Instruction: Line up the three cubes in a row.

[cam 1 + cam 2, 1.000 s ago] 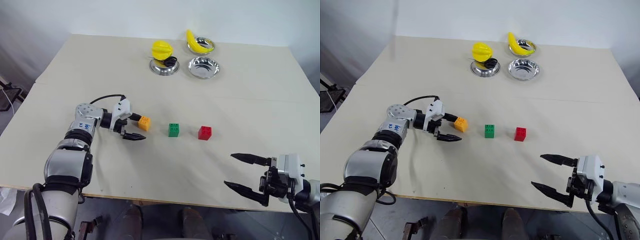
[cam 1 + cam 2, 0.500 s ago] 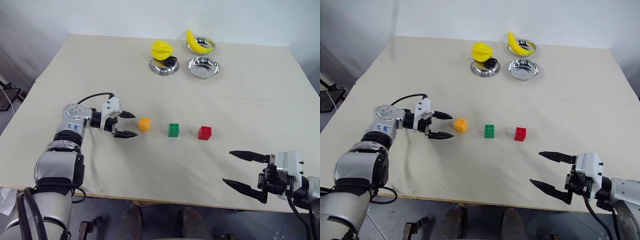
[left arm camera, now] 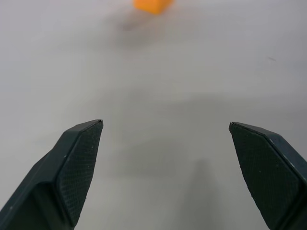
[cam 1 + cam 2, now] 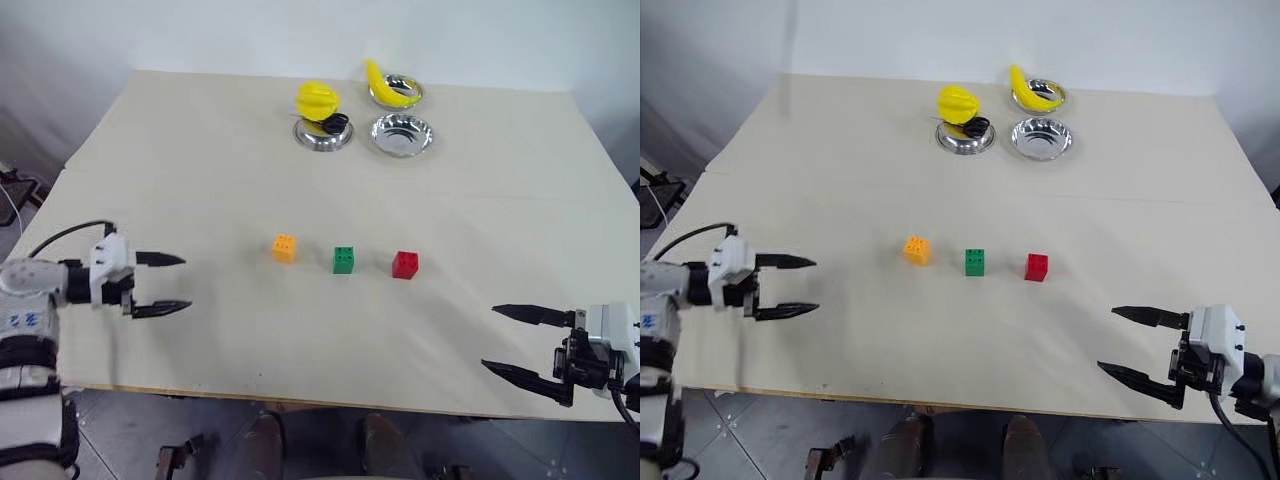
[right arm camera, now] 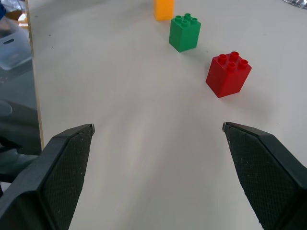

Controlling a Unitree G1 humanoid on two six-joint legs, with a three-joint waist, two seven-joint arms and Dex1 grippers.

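Three studded cubes stand in a left-to-right row at the table's middle: orange-yellow (image 4: 285, 247), green (image 4: 344, 259) and red (image 4: 405, 264), evenly spaced and apart. My left gripper (image 4: 175, 283) hovers open and empty near the left front of the table, well left of the orange-yellow cube (image 3: 151, 5). My right gripper (image 4: 505, 339) stands open and empty at the front right edge, pointing toward the row; the right wrist view shows the red cube (image 5: 229, 73) nearest, then the green (image 5: 184, 32), then the orange-yellow (image 5: 164, 9).
At the back stand three metal bowls: one (image 4: 322, 134) with a yellow fruit (image 4: 318, 100) and a black object, one (image 4: 396, 92) with a banana (image 4: 385, 82), one empty (image 4: 401, 134). The table's front edge (image 4: 300, 400) runs just below both grippers.
My left gripper has drawn back from beside the orange-yellow cube to the table's left front, still open. The right gripper shifted slightly right. The cubes have stayed in place.
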